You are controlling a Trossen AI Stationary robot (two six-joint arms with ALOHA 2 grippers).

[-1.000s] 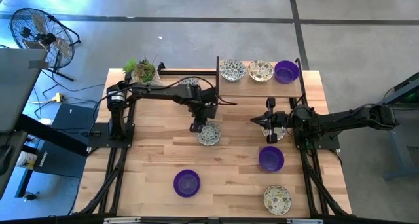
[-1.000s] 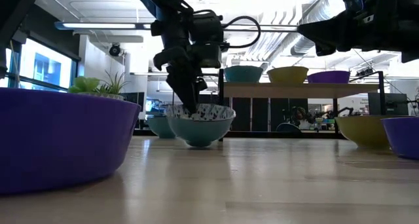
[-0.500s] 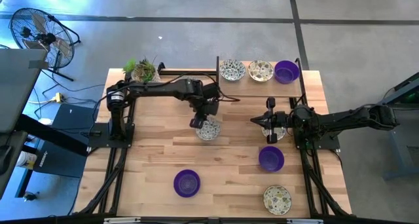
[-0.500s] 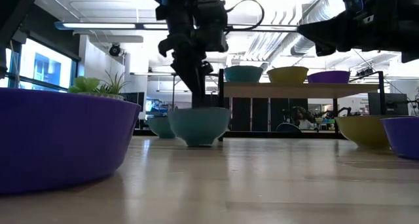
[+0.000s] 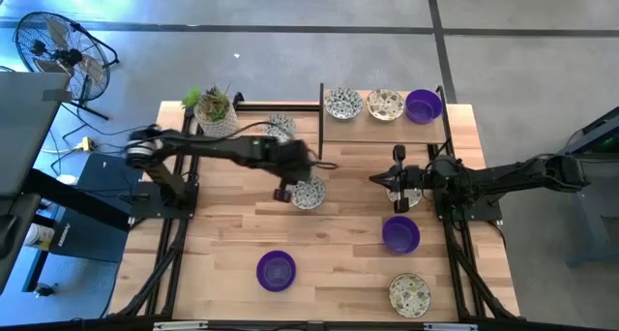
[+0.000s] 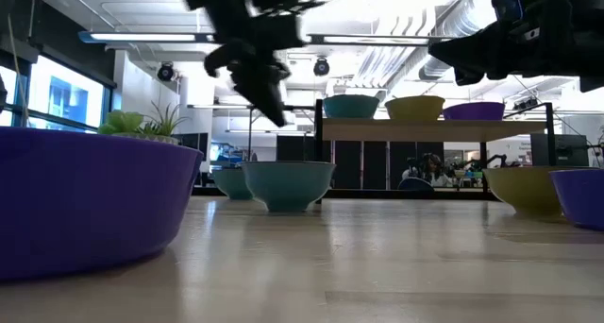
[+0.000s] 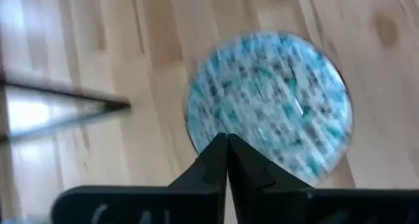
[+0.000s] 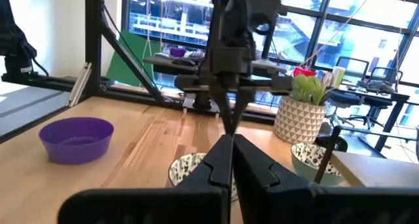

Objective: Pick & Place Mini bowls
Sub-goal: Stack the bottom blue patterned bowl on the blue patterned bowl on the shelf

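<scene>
3 bowls (image 5: 384,105) on shelf (image 5: 384,128)

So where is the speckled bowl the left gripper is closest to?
In the high view the speckled bowl sits on the bare table near its middle, just right of the raised, shut left gripper and in front of the shelf.

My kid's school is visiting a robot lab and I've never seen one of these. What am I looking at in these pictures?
Two dark robot arms work at a wooden table. One picture looks straight down, one looks level across the tabletop, and one sits on each arm's wrist. Small purple bowls and speckled bowls lie on the table, and three more sit on a raised shelf, beside a potted plant. The left claw is shut and empty, hanging just above a speckled bowl near the middle. The right claw is shut too, holding nothing, waiting near the shelf.
</scene>
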